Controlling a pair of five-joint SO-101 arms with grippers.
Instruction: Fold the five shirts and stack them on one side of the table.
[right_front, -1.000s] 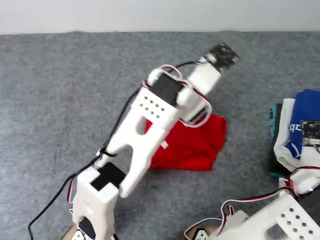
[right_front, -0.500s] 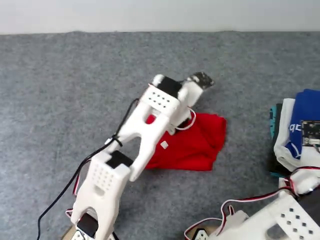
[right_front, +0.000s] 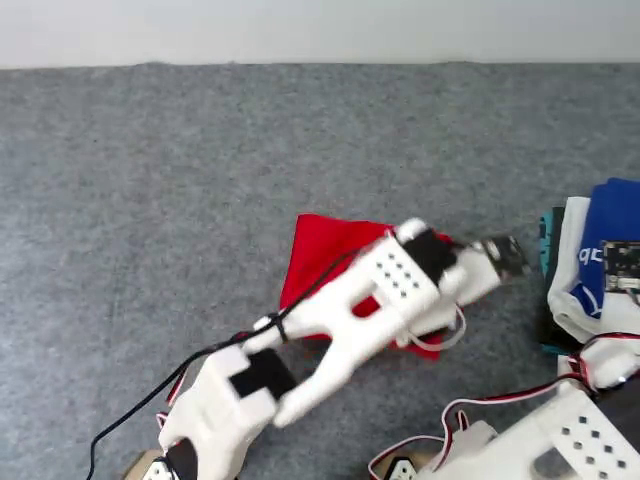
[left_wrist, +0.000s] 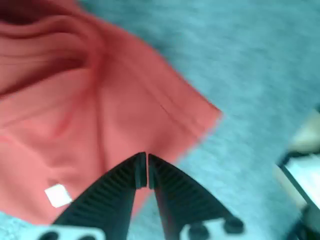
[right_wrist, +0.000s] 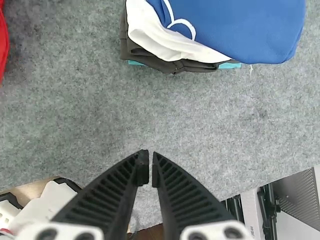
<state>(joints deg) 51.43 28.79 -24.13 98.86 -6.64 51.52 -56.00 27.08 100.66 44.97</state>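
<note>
**Left arm repositioned over the last shirt.** Above the grey table (right_front: 120, 180), the left arm (right_front: 400, 275) has swung within the last second. It went from a reach past the far edge of the red shirt (right_front: 320, 250) to a low sweep across the shirt's near side. The left jaws now point toward the stack of folded shirts (right_front: 572, 285).

We judge that the red shirt is folded and that straightening it where it lies comes next. The stack appears to hold four shirts, so this one would be the fifth.

The left arm lies stretched low. Its jaws are together with no cloth visible between them. The red shirt lies beneath and beyond their tips, and its white tag (left_wrist: 57, 195) is beside one jaw.

The right arm (right_front: 570, 430) is drawn back. The right jaws are likewise together over bare table, with the stack well beyond their tips.
</note>
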